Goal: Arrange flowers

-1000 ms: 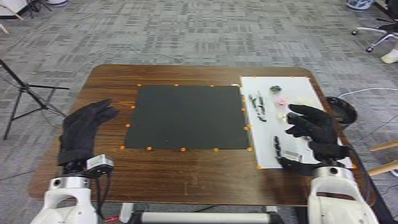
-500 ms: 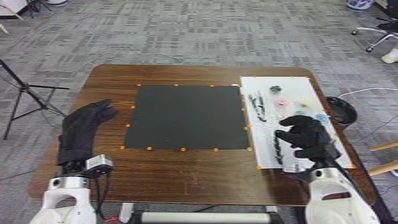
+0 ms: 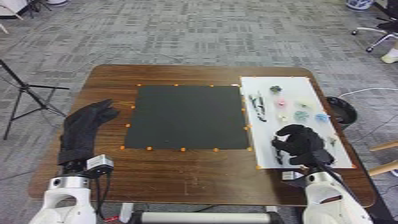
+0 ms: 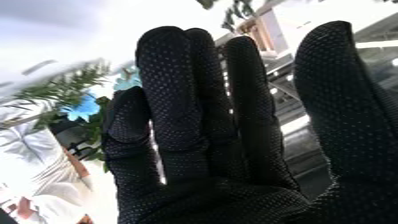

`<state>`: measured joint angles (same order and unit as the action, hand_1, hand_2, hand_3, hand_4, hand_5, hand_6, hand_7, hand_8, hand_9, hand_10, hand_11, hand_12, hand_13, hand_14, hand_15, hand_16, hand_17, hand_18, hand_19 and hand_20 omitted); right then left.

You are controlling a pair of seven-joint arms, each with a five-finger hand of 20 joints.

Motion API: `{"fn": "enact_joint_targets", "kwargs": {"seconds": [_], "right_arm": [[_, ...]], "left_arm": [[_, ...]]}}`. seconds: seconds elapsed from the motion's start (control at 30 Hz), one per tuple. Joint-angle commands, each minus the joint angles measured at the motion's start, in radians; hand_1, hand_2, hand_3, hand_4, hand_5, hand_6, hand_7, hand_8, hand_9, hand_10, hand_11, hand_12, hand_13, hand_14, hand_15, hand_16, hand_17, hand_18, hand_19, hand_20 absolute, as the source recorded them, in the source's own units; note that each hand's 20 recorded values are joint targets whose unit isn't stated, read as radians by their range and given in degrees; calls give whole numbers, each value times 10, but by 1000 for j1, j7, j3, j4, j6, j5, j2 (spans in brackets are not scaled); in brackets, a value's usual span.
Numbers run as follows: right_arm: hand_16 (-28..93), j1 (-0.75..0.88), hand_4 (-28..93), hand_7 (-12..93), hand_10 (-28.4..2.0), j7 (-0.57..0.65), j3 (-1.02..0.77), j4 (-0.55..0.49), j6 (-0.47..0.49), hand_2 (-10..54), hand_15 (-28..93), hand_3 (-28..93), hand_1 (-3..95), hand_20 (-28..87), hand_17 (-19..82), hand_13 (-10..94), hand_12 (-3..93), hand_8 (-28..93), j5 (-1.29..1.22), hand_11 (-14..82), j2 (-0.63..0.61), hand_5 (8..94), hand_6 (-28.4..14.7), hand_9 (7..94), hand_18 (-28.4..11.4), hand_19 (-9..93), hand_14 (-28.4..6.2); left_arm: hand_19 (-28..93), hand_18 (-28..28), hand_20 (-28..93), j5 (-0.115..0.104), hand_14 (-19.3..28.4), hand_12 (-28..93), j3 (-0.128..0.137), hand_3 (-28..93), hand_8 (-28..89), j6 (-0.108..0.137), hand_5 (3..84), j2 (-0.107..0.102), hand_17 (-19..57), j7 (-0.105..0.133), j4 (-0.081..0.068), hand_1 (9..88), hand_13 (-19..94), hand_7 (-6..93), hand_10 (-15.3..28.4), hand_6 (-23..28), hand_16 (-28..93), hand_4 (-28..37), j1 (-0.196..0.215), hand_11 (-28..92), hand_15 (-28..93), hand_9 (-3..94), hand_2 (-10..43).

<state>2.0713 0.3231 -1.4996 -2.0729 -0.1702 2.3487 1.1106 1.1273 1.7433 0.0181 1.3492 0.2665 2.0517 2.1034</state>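
Observation:
In the head view, my right hand (image 3: 302, 144) is over the near part of the white board (image 3: 277, 85), with a dark item partly hidden under it. My left hand (image 3: 82, 127) is held above the table's left side, fingers loosely straight. On the board beyond the right hand lie a dark green flower (image 3: 275, 89), a pink flower (image 3: 281, 103), a teal flower (image 3: 301, 116), a blue flower (image 3: 322, 118) and dark stems (image 3: 258, 106). In the right wrist view, my right hand (image 4: 213, 200) has straight fingers and holds nothing; a blue flower (image 4: 82, 108) and green leaves (image 4: 62, 89) are beyond it.
A black square mat (image 3: 187, 117), edged with orange markers, lies in the middle of the brown table (image 3: 178, 175). A round black container (image 3: 341, 111) stands beside the table's right edge. A tripod (image 3: 27, 85) stands on the floor at the left.
My right hand has moved down toward the white board, uncovering the teal and blue flowers. The left hand has kept still.

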Motion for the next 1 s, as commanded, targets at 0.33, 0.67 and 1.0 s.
{"fn": "enact_joint_targets", "kwargs": {"seconds": [0.33,0.67,1.0], "right_arm": [[289,45,-207,421,-133,22,56,32,68,-95,548,687,442,543,376,737,280,-97,64,293,-19,511,-1,678,-209,805,-92],[307,23,-179,554,-102,42,126,32,157,-95,631,565,558,549,429,784,545,167,119,302,-62,427,2,731,-200,882,-61],[306,5,-149,465,-89,66,126,3,256,-95,597,575,607,525,455,809,521,195,98,168,-93,522,1,790,-188,880,-50]], "left_arm": [[128,129,199,-3,190,190,0,654,-70,-23,537,3,71,-15,0,302,427,212,143,25,26,-197,2,294,322,535,-28],[129,129,198,-1,190,190,3,654,-70,-31,538,4,71,-15,1,302,428,212,144,23,26,-197,3,293,322,533,-28],[129,129,197,-1,190,190,4,654,-70,-35,537,2,71,-27,3,301,427,211,144,23,26,-197,3,293,321,533,-28]]}}
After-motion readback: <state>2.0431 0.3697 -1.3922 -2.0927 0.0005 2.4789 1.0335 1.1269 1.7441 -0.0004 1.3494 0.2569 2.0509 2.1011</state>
